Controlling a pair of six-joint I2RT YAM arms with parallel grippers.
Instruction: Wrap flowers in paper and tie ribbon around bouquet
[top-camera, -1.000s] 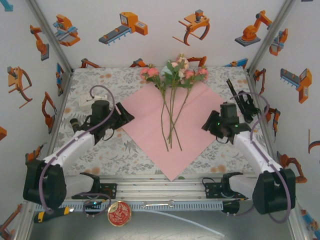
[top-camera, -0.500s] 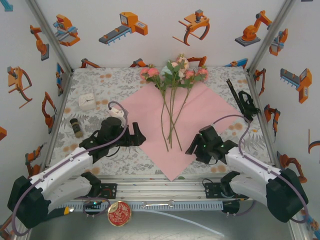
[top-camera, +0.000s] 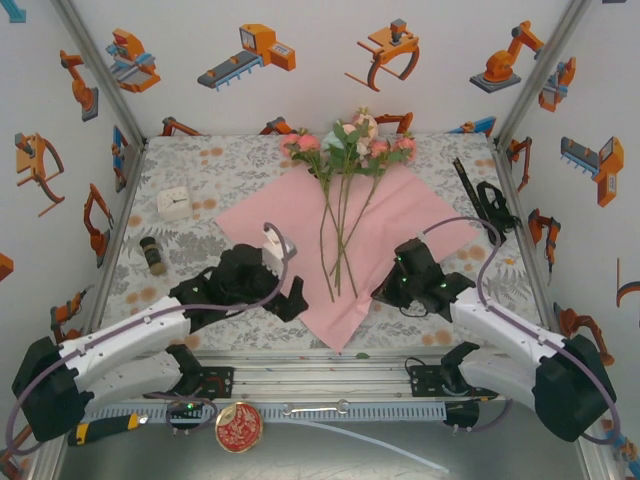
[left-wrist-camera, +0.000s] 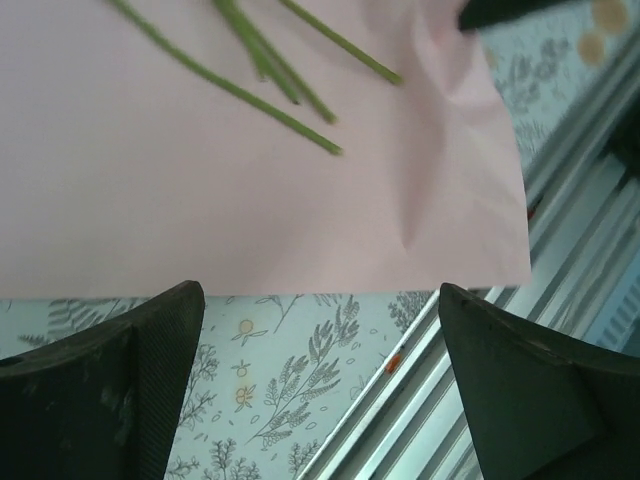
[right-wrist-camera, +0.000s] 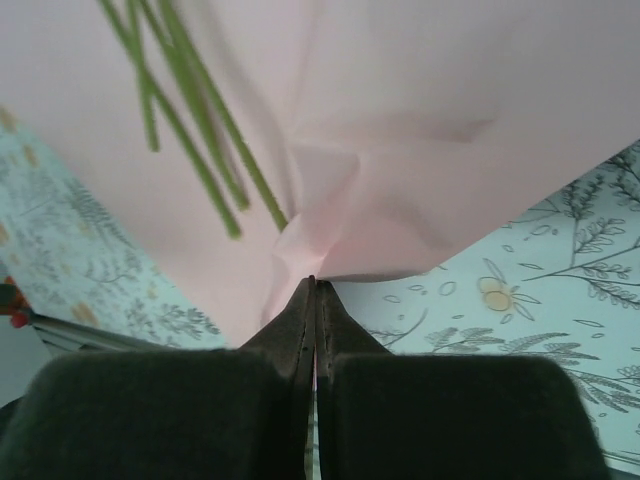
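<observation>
Your right gripper (right-wrist-camera: 314, 288) sat pinched on the paper (right-wrist-camera: 470, 110) at its near edge; your left gripper (left-wrist-camera: 318, 295) stood spread, paper edge just ahead, stems of the flowers (top-camera: 350, 140) pointing away.

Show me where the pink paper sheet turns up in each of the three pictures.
Top external: the paper lies as a diamond in the middle of the picture.
Left wrist: paper across the upper half, its near corner at right.
Right wrist: paper across the top, a crumpled edge pinched in the right end effector.
Shared landmark: the green flower stems lying on it.
</observation>
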